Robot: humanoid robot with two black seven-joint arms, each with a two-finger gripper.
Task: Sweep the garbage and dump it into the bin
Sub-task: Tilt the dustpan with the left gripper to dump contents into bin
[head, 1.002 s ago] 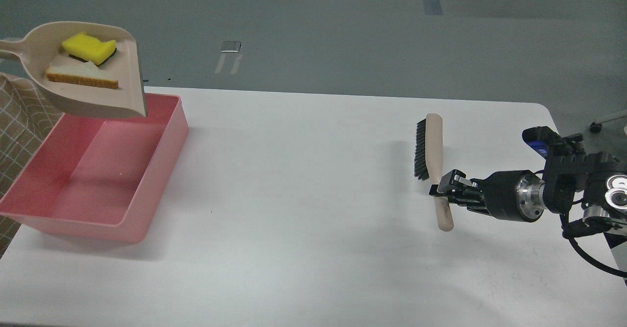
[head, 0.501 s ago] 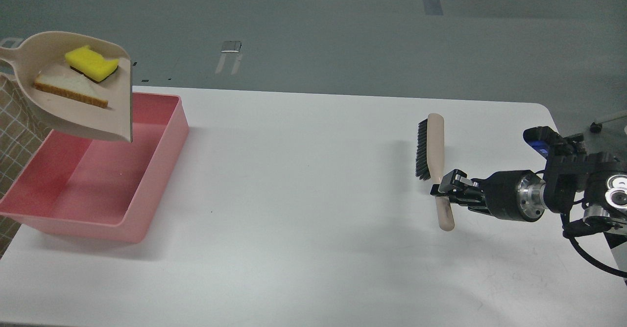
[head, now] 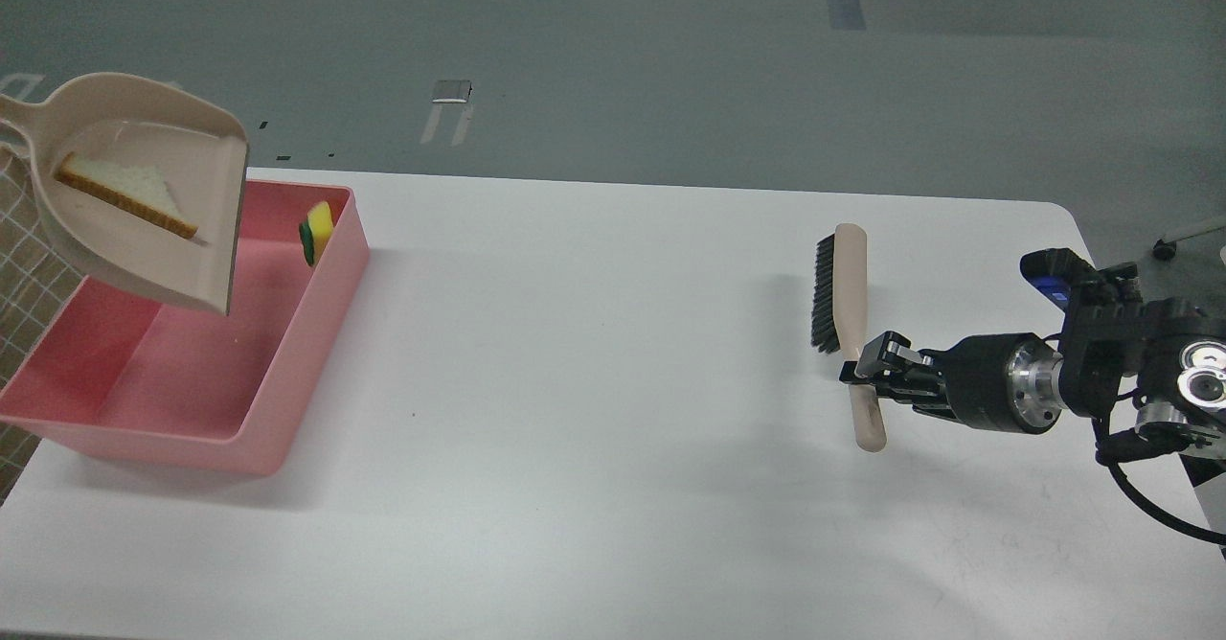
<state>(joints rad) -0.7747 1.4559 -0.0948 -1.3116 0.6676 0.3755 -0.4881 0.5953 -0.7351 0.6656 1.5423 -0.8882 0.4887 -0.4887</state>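
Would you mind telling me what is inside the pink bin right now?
The pink bin holds the yellow sponge chunk, by its far right wall. The tilted dustpan, bread slice inside, hides part of the bin's interior.

pink bin (head: 287,372); yellow sponge (head: 320,226)

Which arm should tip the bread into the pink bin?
Left. The dustpan with the bread comes in from the left, tilted over the bin. The right gripper is far off, holding the brush.
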